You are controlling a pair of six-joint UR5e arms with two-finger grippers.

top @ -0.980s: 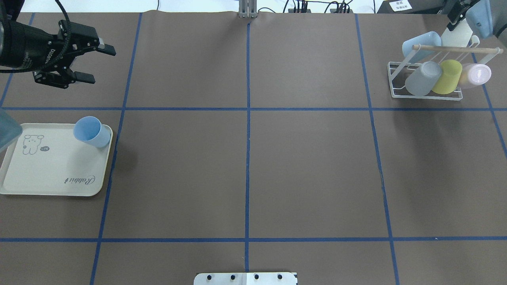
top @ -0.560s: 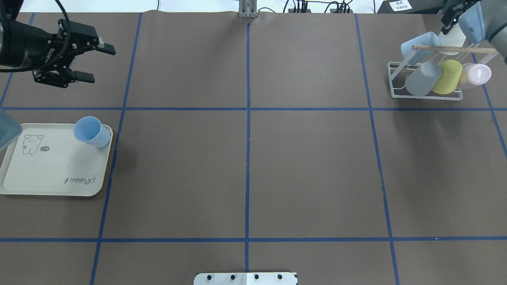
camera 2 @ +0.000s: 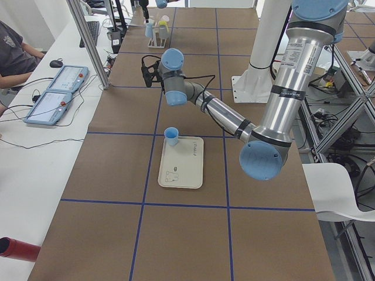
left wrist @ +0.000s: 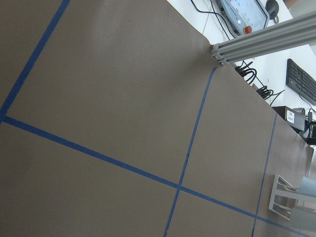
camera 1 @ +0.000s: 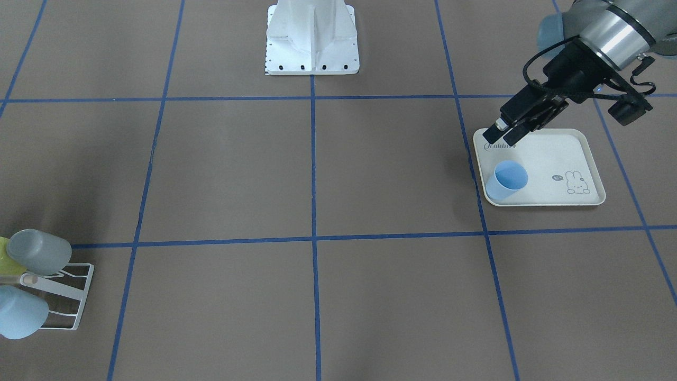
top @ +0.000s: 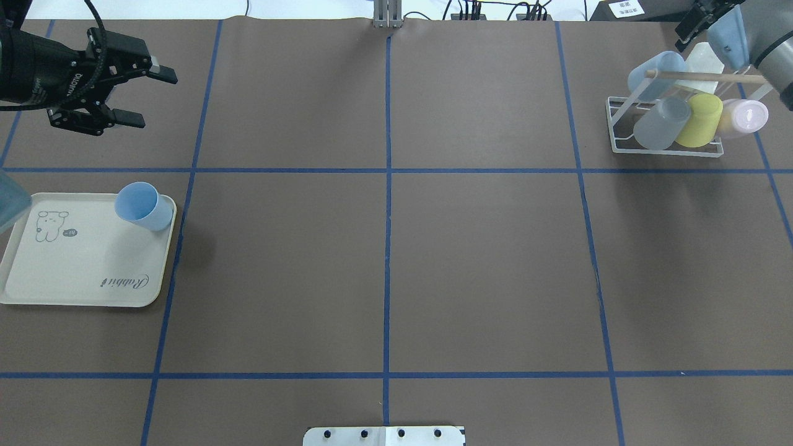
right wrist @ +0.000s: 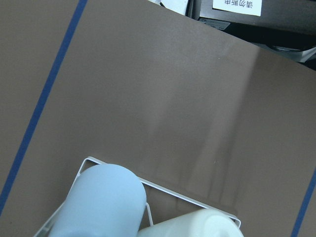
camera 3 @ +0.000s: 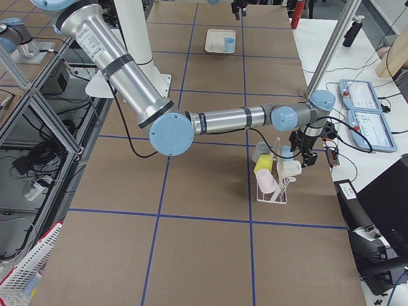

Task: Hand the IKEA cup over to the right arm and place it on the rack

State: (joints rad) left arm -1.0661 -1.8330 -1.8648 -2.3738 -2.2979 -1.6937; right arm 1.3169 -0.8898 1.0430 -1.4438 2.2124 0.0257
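Starting at the left hand (top: pixel 147 96), how did it stand?

Released. Its two fingers (top: pixel 162 75) were spread wide with nothing between them. In the overhead view it hung above the bench (top: pixel 384 260) at about 10 o'clock, fingers pointing toward 3 o'clock.

And the blue cup (top: pixel 142 207)?

It stood upright, mouth up, at 6 o'clock from that hand and well apart from it. It sat in the 1 o'clock corner of the cream tray (top: pixel 74 266), close against the rim, and neither hand touched it.

What of the right hand (camera 3: pixel 305 156)?

It was out at the bench's 2 o'clock, just above the far side of the rack (top: pixel 666 153) and near a white cup (top: pixel 703 59). It was released. From overhead the right arm (top: pixel 771 59) covered most of it, and its own wrist view showed no fingers.

And the rack itself?

It rested on the bench with a wooden dowel (top: pixel 706 77) across its top. Five cups leaned on it. A pale blue cup (top: pixel 653 73) was at its 10 o'clock and the white one at 12. A grey cup (top: pixel 660 124) was at 7, a yellow-green cup (top: pixel 700 121) at 6 and a pink cup (top: pixel 746 116) at 4. The grey and yellow-green ones touched side by side.
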